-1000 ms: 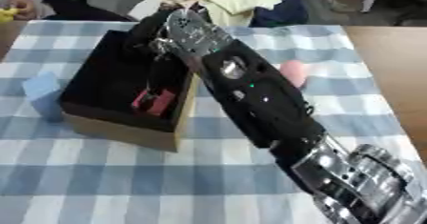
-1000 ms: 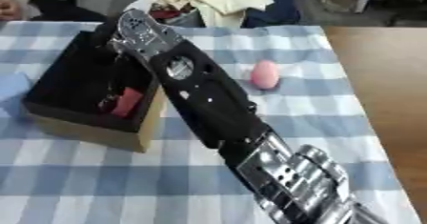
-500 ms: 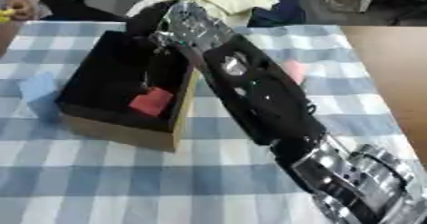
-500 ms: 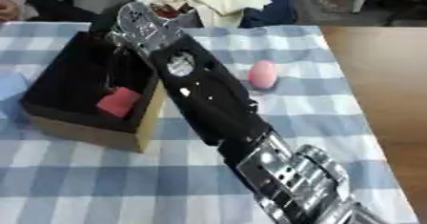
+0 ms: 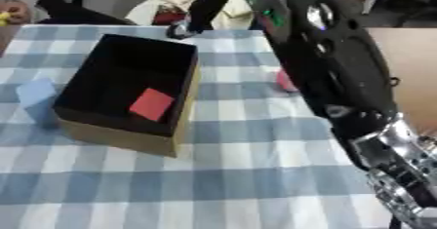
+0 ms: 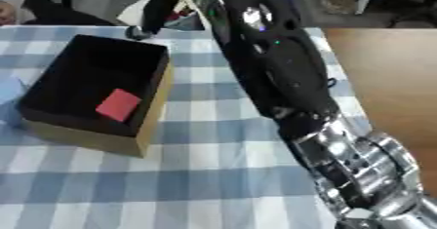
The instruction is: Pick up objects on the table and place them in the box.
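Red block [image 5: 153, 104] lies in the box [image 5: 184, 104], below the raised right robot hand [image 5: 203, 9].

Blue-and-white checked tablecloth [image 5: 230, 174] spread over most of the near scene. Bare brown wooden tabletop [image 6: 392, 72] showing to the right of it. Pile of cream and white cloth [image 5: 184, 1] at the far edge, just beyond the checks.

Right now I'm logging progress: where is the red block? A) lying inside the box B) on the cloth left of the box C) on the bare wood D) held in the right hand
A: the red block lies flat on the floor of the box, nothing touching it.
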Controlling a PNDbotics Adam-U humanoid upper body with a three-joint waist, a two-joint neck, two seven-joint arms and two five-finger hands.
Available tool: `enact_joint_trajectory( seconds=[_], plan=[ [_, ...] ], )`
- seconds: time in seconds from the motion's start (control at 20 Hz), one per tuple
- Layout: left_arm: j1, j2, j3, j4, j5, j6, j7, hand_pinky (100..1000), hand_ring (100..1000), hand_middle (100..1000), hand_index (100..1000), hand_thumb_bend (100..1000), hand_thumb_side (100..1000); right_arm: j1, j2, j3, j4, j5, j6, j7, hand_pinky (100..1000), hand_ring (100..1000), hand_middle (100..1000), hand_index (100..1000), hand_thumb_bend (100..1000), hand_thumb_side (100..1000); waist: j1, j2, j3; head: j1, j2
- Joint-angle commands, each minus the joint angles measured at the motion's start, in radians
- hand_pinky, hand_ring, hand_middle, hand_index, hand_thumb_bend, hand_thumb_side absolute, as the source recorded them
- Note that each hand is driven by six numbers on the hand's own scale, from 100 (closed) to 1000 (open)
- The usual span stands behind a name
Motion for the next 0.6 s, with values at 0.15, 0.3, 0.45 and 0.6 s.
enact_joint_trajectory(
  seconds=[0.15, 0.3, 0.45, 0.6],
  plan=[
    [-0.001, 0.023, 0.014, -0.016, -0.009, 0.005, 0.004, 463, 680, 616, 794, 100, 805, 0.024, -0.139, -0.017, -0.058, -0.058, 0.026, 0.030, 955, 966, 932, 963, 495, 555, 0.009, -0.023, -0.008, 0.015, 0.007],
    [0.001, 0.024, 0.015, -0.016, -0.012, 0.005, 0.005, 463, 680, 616, 794, 100, 800, 0.061, -0.198, -0.025, -0.069, -0.083, 0.050, 0.033, 955, 961, 925, 962, 518, 522, 0.011, -0.022, -0.011, 0.022, 0.010],
    [0.002, 0.024, 0.015, -0.016, -0.014, 0.006, 0.005, 462, 680, 616, 794, 100, 797, 0.089, -0.242, -0.025, -0.077, -0.100, 0.065, 0.033, 953, 957, 921, 960, 536, 506, 0.012, -0.021, -0.015, 0.027, 0.012],
    [0.001, 0.025, 0.015, -0.016, -0.015, 0.006, 0.004, 463, 680, 616, 794, 100, 796, 0.114, -0.271, -0.020, -0.083, -0.120, 0.073, 0.033, 952, 956, 918, 959, 538, 509, 0.014, -0.021, -0.021, 0.030, 0.014]
  ],
)
